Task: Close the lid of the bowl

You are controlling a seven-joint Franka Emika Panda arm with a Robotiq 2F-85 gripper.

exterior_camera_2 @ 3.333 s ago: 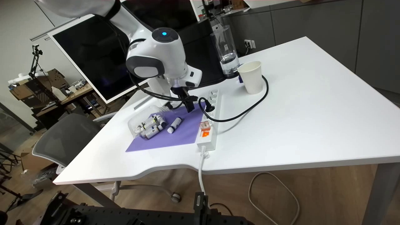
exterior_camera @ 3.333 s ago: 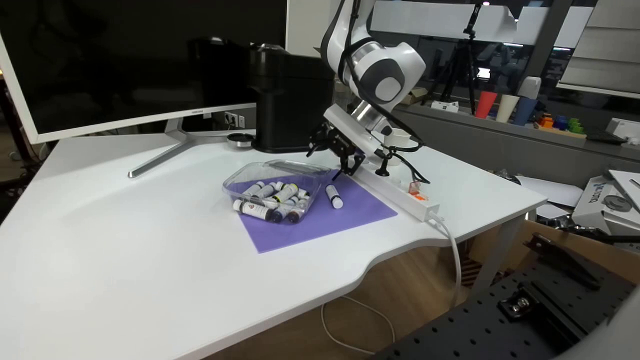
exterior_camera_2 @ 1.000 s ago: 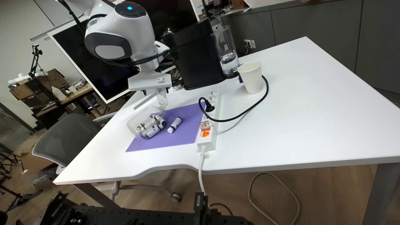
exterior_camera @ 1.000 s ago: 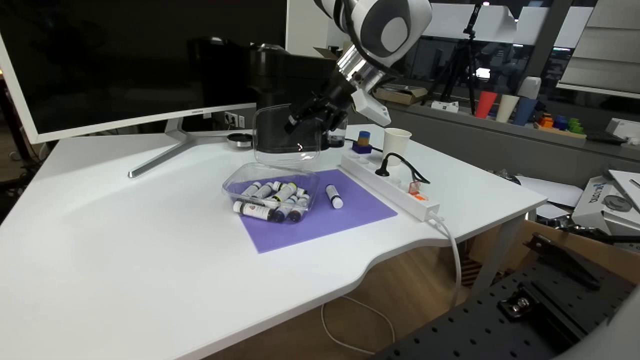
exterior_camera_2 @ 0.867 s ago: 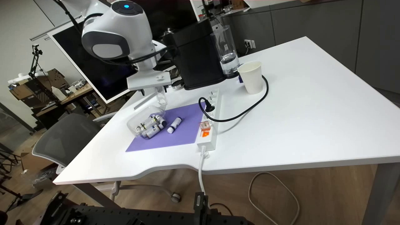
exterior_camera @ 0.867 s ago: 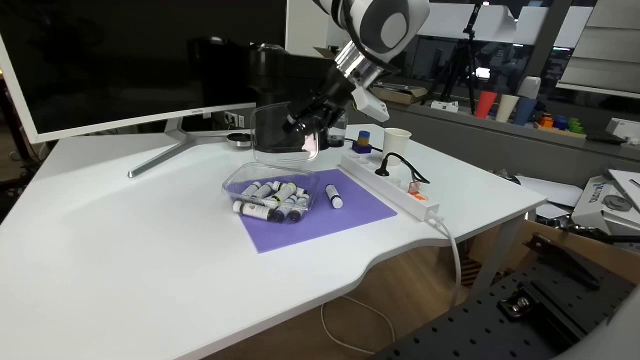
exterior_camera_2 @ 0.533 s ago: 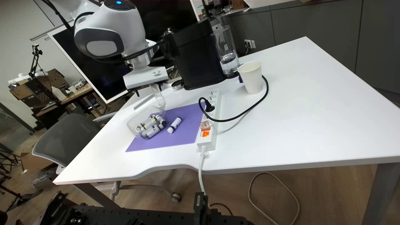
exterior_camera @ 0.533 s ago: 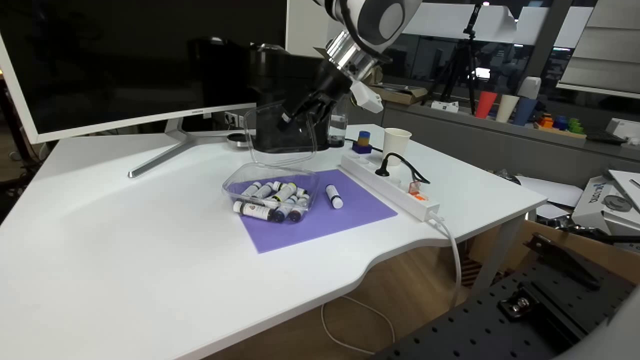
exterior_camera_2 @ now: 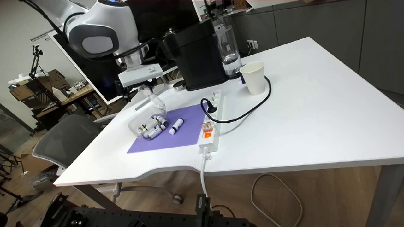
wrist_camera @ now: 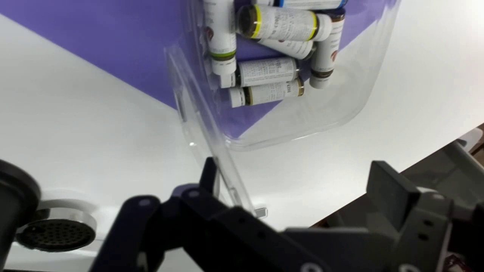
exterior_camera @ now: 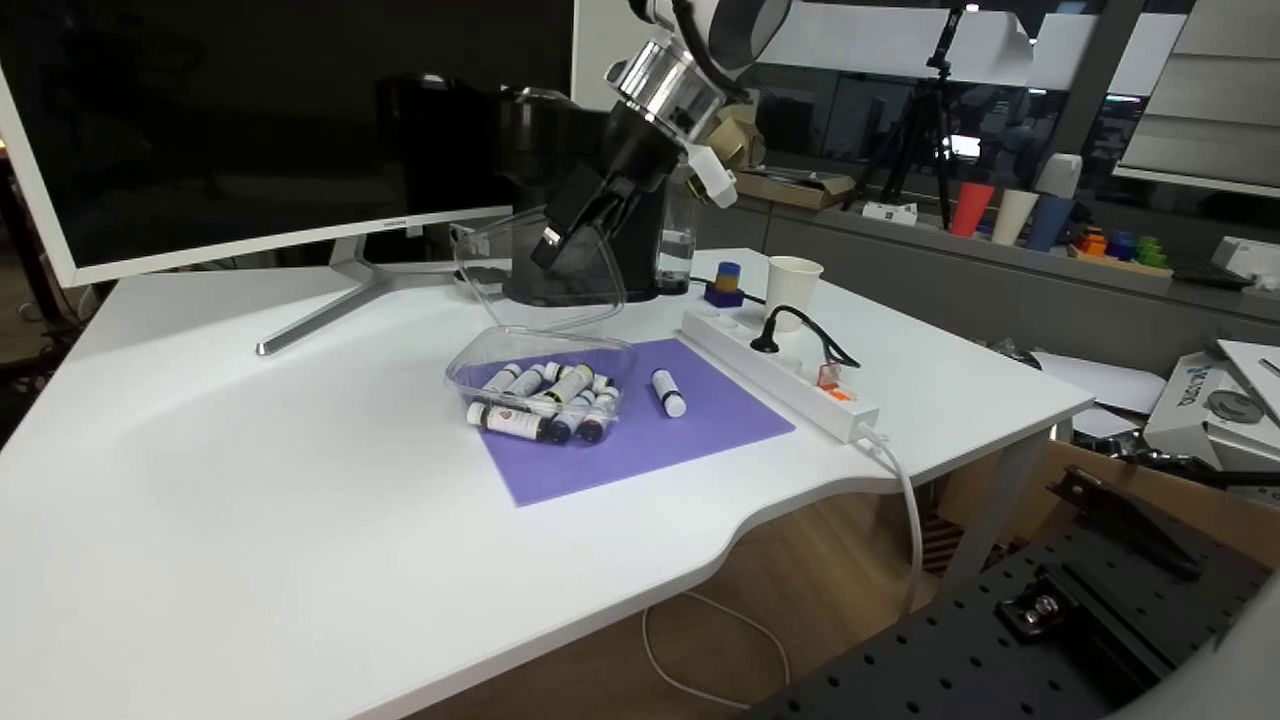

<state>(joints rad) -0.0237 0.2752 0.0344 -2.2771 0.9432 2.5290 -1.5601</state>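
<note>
The wrist view's top edge cuts off the bowl (wrist_camera: 340,102).

Across a white desk (exterior_camera: 250,520) now, on to dark windows (exterior_camera: 1000,110), grey panels (exterior_camera_2: 318,25), a grey chair (exterior_camera_2: 66,138), down to brown flooring (exterior_camera_2: 233,186)!

The counter (exterior_camera: 250,480) is plain white, the sheet (exterior_camera: 650,455) solid purple. The bowl (wrist_camera: 336,109) and its lid (wrist_camera: 201,126) are colourless and see-through. White labels and caps mark the bottles (wrist_camera: 266,71); yellow rings one at both ends, green another, blue a third. The gripper (wrist_camera: 297,177) is black and dark grey, the power strip (exterior_camera: 800,395) white with an orange switch (exterior_camera: 842,394).
</note>
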